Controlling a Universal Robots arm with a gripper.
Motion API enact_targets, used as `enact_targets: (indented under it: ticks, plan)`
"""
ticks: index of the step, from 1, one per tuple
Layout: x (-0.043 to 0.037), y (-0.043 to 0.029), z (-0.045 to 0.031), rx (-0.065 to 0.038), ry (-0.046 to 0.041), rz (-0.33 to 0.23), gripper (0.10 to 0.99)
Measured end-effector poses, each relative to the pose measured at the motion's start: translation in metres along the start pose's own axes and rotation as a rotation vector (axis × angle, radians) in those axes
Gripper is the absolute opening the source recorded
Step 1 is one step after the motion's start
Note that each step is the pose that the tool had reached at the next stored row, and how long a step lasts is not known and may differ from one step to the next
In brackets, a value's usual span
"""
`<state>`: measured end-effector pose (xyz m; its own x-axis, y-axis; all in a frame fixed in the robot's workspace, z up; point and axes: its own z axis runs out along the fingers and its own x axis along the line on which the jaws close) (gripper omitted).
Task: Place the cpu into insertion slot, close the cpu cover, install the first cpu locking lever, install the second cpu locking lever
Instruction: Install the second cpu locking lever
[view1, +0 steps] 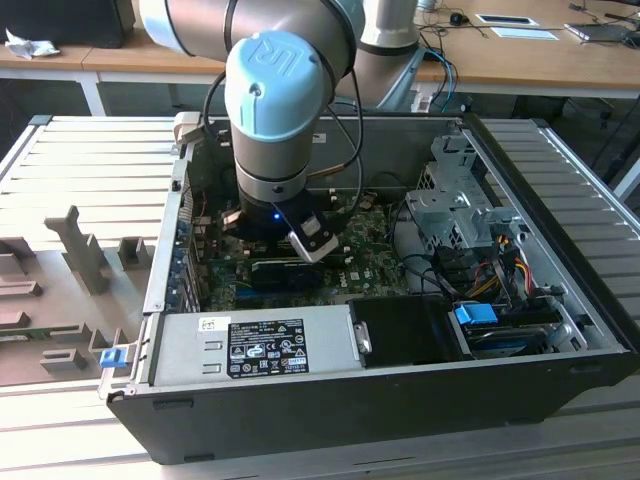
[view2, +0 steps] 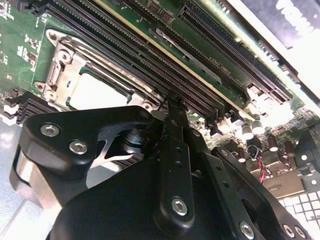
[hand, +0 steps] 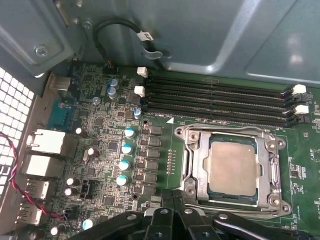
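While the arm reaches down into the open computer case (view1: 560, 300) in the exterior view, the cpu (hand: 233, 167) lies flat in the insertion slot (hand: 186, 165) on the green motherboard (hand: 160, 131), with the cpu cover (hand: 201, 161) down around it. Black claw (hand: 173, 202) fingers (view2: 172, 125) come to a point together just beside the socket's edge, gripping nothing. Black and white labels on the grey power supply (view1: 250, 345) carry print too small to read, like the board's markings.

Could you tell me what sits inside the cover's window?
The cpu shows through the cover, lying flat. The slot beneath is hidden by both.
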<state>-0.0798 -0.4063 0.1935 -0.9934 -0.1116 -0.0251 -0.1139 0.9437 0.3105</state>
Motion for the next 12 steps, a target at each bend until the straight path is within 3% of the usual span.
enact_targets:
  ticks: [10,12]
  plan:
    - [0.0001,-0.0007,0.0020,0.000,-0.0001,0.000,0.106]
    - [-0.0001,0.0007,-0.0022,0.000,-0.0006,0.000,0.106]
